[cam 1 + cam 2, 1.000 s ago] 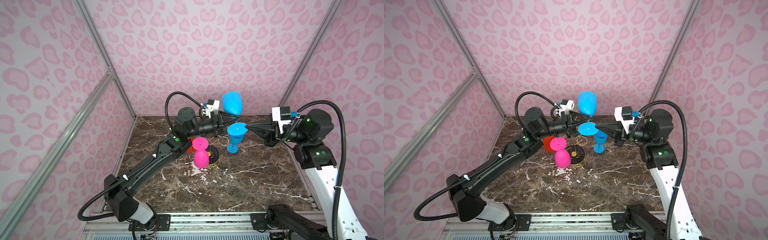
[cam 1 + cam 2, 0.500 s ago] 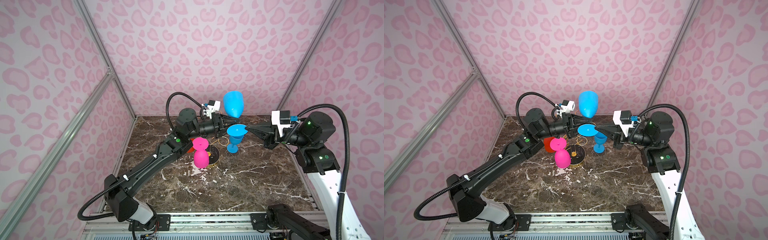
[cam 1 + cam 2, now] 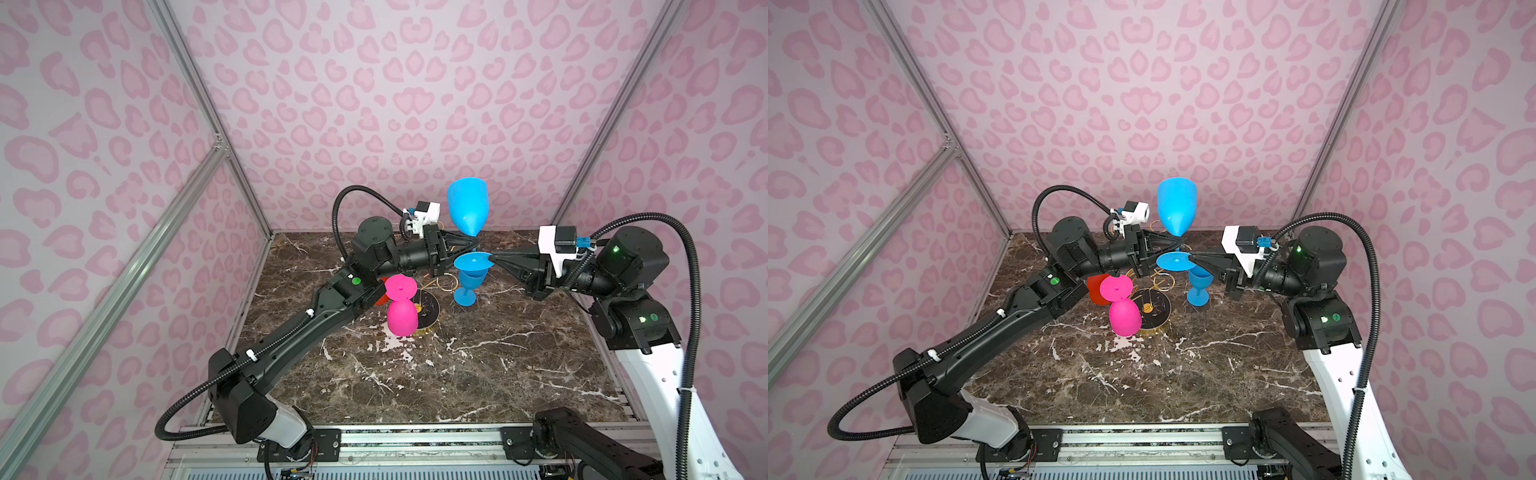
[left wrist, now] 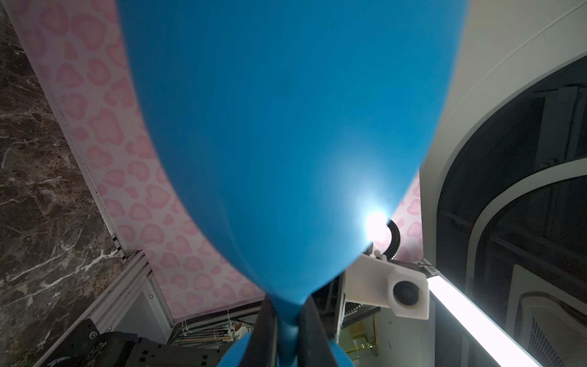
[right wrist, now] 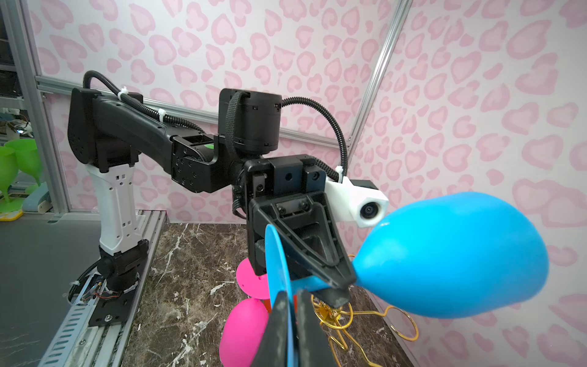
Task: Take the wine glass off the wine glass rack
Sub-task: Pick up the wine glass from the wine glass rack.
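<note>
A blue wine glass [image 3: 467, 208] [image 3: 1177, 208] hangs in the air above the wine glass rack, bowl up and foot [image 3: 471, 262] down. My left gripper [image 3: 471, 240] [image 3: 1179, 243] is shut on its stem just under the bowl; in the left wrist view the black fingers [image 4: 263, 333] squeeze the stem and the bowl [image 4: 286, 127] fills the frame. My right gripper [image 3: 490, 261] [image 5: 291, 317] straddles the rim of the foot, with its jaws slightly apart and a thin gap on one side. The gold wire rack [image 3: 428, 309] [image 5: 336, 314] stands below, and a pink glass [image 3: 401, 316] hangs upside down on it.
A second blue glass [image 3: 467, 282] [image 3: 1199, 282] stands upright on the marble table beside the rack. A red glass [image 3: 1096, 286] hangs behind the left forearm. Pink patterned walls and aluminium posts close in the back and sides. Green glasses [image 5: 19, 159] sit outside the cell.
My left gripper has closed onto the stem of the blue glass. The right gripper's jaws have parted a little on the foot, and the right arm has sunk slightly.
</note>
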Robot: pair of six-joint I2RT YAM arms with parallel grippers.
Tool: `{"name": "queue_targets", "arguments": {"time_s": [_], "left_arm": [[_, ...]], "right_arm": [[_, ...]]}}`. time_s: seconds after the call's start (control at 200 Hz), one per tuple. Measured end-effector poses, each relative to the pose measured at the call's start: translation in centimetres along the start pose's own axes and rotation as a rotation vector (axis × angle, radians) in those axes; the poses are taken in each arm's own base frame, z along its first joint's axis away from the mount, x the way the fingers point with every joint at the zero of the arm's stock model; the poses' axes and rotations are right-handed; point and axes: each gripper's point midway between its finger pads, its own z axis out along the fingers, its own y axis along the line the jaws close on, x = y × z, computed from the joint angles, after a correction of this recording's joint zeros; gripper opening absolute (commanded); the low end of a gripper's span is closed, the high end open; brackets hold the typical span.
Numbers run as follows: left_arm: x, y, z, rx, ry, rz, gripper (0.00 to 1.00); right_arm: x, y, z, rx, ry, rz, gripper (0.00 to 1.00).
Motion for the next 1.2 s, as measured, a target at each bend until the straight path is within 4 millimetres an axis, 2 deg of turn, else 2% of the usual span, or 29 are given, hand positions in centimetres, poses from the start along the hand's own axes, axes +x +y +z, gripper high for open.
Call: {"name": "queue_targets", "arguments": {"time_s": [0.04, 0.065, 0.085, 0.105, 0.245, 0.465, 0.705, 0.83, 1.005, 1.11, 1.2], "left_arm": [[0.1, 0.0, 0.0, 0.0, 0.004, 0.0, 0.04], [0.1, 0.0, 0.0, 0.001, 0.004, 0.0, 0.04], [0.2, -0.1, 0.0, 0.002, 0.005, 0.0, 0.04], [0.2, -0.1, 0.0, 0.002, 0.006, 0.001, 0.04], [0.1, -0.5, -0.2, 0.008, -0.004, 0.006, 0.04], [-0.1, -0.7, -0.4, 0.008, -0.016, 0.035, 0.04], [-1.7, -2.5, -2.8, -0.006, -0.126, 0.195, 0.04], [-2.7, -3.2, -5.1, -0.051, -0.225, 0.343, 0.04], [-3.6, -3.6, -8.1, -0.172, -0.347, 0.589, 0.04], [-3.8, -3.9, -9.7, -0.25, -0.397, 0.747, 0.04], [-4.0, -3.5, -11.1, -0.336, -0.424, 0.889, 0.04]], "right_arm": [[0.2, 0.2, 0.0, 0.001, 0.001, 0.002, 0.79], [0.4, 0.1, -0.1, 0.01, 0.005, 0.005, 0.84], [0.5, 0.1, -0.1, 0.021, 0.007, 0.007, 0.97], [0.6, 0.1, -0.2, 0.03, 0.009, 0.009, 0.99], [0.1, -0.2, -0.8, 0.1, -0.005, -0.007, 0.99], [-2.8, 0.0, -2.3, 0.19, -0.089, -0.043, 0.99], [-6.5, -1.0, -4.5, 0.355, -0.2, -0.038, 0.99], [-7.5, -3.1, -5.6, 0.482, -0.238, 0.043, 0.99], [-7.3, -7.1, -6.7, 0.638, -0.252, 0.24, 0.99], [-6.5, -9.3, -6.3, 0.672, -0.237, 0.38, 0.93], [-5.8, -10.9, -5.2, 0.654, -0.223, 0.517, 0.86]]}}
